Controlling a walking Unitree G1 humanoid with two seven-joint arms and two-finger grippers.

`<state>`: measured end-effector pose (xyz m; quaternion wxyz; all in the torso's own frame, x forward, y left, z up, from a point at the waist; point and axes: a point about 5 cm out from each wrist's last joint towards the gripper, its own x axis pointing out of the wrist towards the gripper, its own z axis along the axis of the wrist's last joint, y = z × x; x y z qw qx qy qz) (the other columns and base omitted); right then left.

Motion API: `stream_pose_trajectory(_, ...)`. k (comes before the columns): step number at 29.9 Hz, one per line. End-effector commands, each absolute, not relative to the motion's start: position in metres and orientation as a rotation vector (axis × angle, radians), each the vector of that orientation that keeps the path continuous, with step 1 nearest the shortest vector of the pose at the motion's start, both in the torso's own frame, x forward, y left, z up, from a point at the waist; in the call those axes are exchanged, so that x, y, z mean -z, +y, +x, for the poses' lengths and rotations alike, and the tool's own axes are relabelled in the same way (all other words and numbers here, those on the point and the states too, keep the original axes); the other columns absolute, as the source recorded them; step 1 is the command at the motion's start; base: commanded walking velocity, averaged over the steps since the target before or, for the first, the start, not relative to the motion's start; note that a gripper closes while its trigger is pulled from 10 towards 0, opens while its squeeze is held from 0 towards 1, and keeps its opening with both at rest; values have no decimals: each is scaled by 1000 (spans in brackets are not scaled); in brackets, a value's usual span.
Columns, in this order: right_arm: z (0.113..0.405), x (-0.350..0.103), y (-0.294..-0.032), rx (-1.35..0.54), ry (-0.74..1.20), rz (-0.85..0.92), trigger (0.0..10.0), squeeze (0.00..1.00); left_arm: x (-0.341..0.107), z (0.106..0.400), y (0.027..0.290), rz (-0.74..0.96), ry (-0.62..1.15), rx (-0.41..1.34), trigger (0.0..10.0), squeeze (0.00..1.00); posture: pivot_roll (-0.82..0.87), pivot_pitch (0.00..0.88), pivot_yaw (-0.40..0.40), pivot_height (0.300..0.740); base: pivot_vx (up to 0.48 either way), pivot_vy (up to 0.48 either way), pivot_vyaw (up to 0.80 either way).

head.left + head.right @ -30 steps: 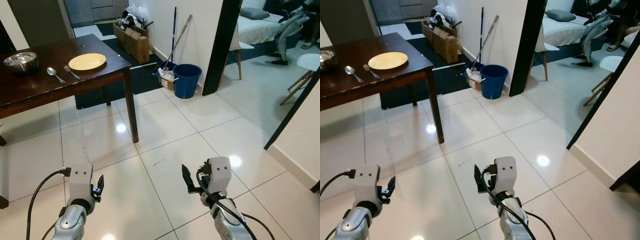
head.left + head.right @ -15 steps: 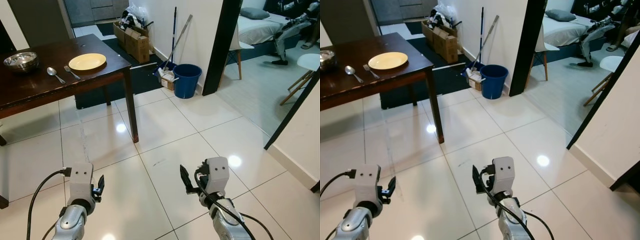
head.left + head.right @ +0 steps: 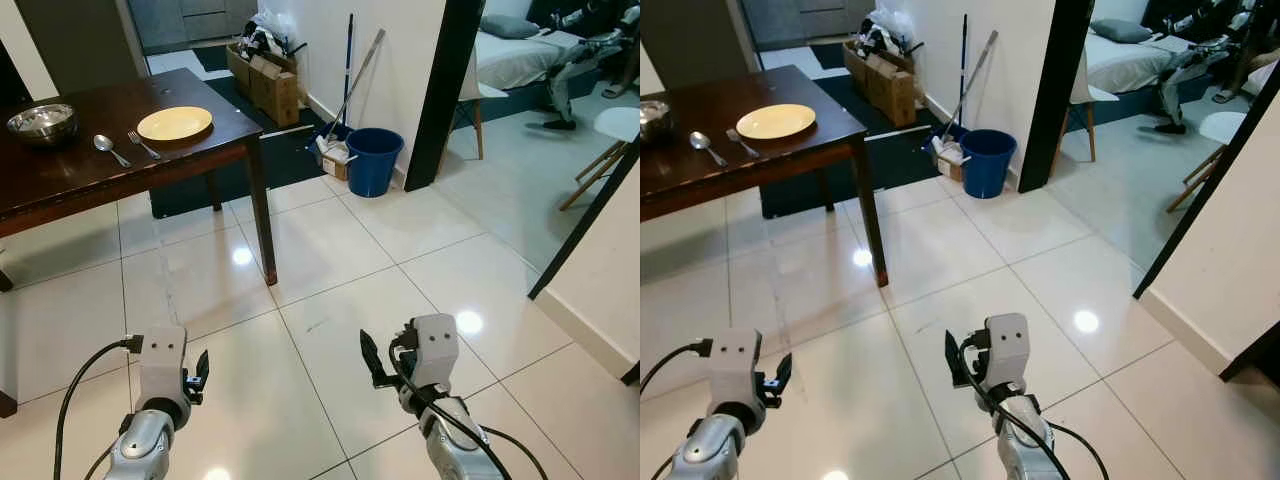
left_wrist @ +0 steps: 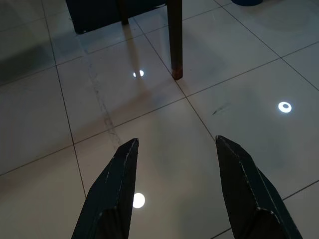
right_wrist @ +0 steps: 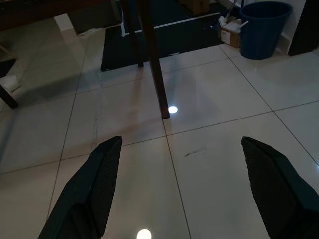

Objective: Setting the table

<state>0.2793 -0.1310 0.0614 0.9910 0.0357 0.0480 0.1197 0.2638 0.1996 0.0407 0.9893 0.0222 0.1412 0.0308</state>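
Both hands, left and right, hang spread and empty over the floor, probably since the plate, fork and spoon sit well off on the surface.

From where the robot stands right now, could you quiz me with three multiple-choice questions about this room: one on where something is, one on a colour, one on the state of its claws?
1. Where does the fork lie?
A. Between the spoon and the yellow plate
B. Inside the metal bowl
C. On the floor tiles

2. What colour is the bucket by the wall?
A. Red
B. Blue
C. White

3. How are the left gripper and the right gripper?
A. Both open and empty
B. Both shut on cutlery
C. Left holds the plate

Answers:
1. A, the fork rests on the dark table just beside the plate, with the spoon on its other side.
2. B, the bucket near the broom handles is plainly blue.
3. A, both wrist views show the black fingers spread apart with only floor between them.
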Motion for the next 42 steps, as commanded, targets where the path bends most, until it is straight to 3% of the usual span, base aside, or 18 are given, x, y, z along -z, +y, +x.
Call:
stream_pose_trajectory(1,278,-58,-129,-250,116,65,10000,0,-38,262,201,52,298,-62,10000,0,-1,0,73,740,0,0,0)
stream_pose_trajectory(42,276,-57,-128,-255,120,67,10000,0,-38,262,200,50,301,-59,10000,0,2,0,76,740,0,0,0)
